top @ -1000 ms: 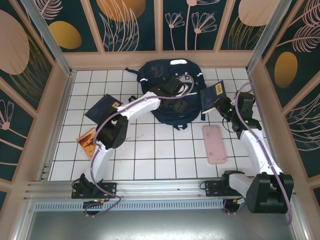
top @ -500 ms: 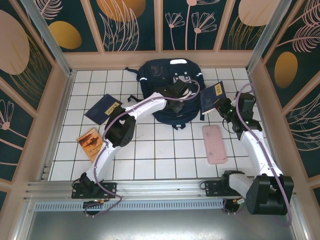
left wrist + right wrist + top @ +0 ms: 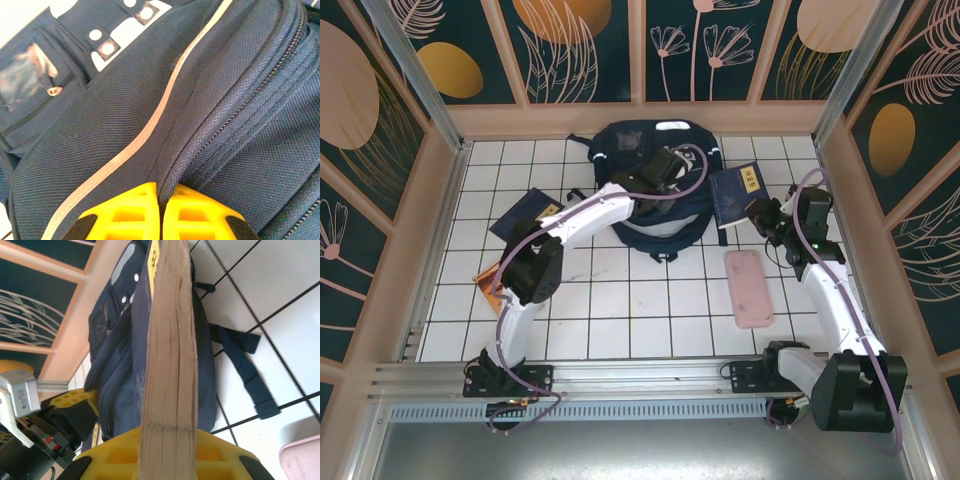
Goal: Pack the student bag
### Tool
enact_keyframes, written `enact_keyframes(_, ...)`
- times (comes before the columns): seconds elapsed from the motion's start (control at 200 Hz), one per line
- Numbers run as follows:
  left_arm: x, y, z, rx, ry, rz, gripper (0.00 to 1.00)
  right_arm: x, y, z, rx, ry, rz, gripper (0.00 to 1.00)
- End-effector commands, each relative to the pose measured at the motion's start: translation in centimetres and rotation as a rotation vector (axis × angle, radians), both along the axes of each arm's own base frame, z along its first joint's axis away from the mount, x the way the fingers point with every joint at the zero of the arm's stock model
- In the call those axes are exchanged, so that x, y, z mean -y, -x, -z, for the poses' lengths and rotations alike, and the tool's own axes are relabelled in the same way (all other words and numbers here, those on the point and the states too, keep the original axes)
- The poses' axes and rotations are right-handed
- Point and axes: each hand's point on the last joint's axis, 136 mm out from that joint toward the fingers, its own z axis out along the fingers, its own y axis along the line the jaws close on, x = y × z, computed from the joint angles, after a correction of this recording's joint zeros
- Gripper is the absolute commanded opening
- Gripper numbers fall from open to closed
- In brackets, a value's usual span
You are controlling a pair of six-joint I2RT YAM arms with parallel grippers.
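Now — left fingers [image 3: 125,217] tight on student bag [image 3: 150,100], book [image 3: 737,192] nearer.

Passage lies open over the white tiled tabletop [image 3: 630,300] across the lower centre, bounded by the large navy-blue fabric backpack [image 3: 670,222] at upper centre, the flat pink case [image 3: 749,288] at right and the thin navy book [image 3: 525,218] at left.

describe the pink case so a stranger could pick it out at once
Find the big navy student bag at the far side of the white tiled table. Right of it, nearer the arm bases, the pink case lies flat on the tiles. It alone is pink and round-cornered; the navy book beyond it is square-cornered.
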Motion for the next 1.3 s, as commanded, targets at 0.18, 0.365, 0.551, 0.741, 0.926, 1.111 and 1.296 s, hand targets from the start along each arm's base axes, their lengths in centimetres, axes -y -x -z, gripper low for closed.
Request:
enact_keyframes(0.18, -2.1, -1.3, -13.1, 0.261, 0.321, -0.184, 0.00, -4.4, 2.9, 0.6, -0.062, -0.067, -0.157, 0.06)
enact_keyframes(0.365, -3.7, -2.3, -13.7, 0.322, 0.314, -0.295, 0.00, -1.6, 3.6, -2.3, 0.049, 0.014, -0.008, 0.06)
enact_keyframes(0.551, -3.9, -2.4, -13.4, 0.317, 0.317, -0.322, 0.00, -1.2, 4.3, -3.2, 0.068, 0.021, 0.016, 0.07)
enact_keyframes(0.741, -4.3, -1.6, -15.1, 0.323, 0.364, -0.319, 0.00, -2.3, 4.2, -1.8, 0.016, -0.036, -0.008, 0.06)
enact_keyframes(0.926, -3.6, -0.6, -16.2, 0.298, 0.421, -0.261, 0.00, -6.4, 3.7, -2.6, 0.062, -0.167, -0.169, 0.06)
enact_keyframes(1.111, -3.1, 0.6, -17.6, 0.261, 0.486, -0.214, 0.00, -12.1, 1.9, -3.4, 0.131, -0.234, -0.307, 0.06)
enact_keyframes(1.296, -3.2, 2.0, -18.9, 0.231, 0.537, -0.189, 0.00, -15.4, -2.0, -1.6, 0.151, -0.226, -0.270, 0.05)
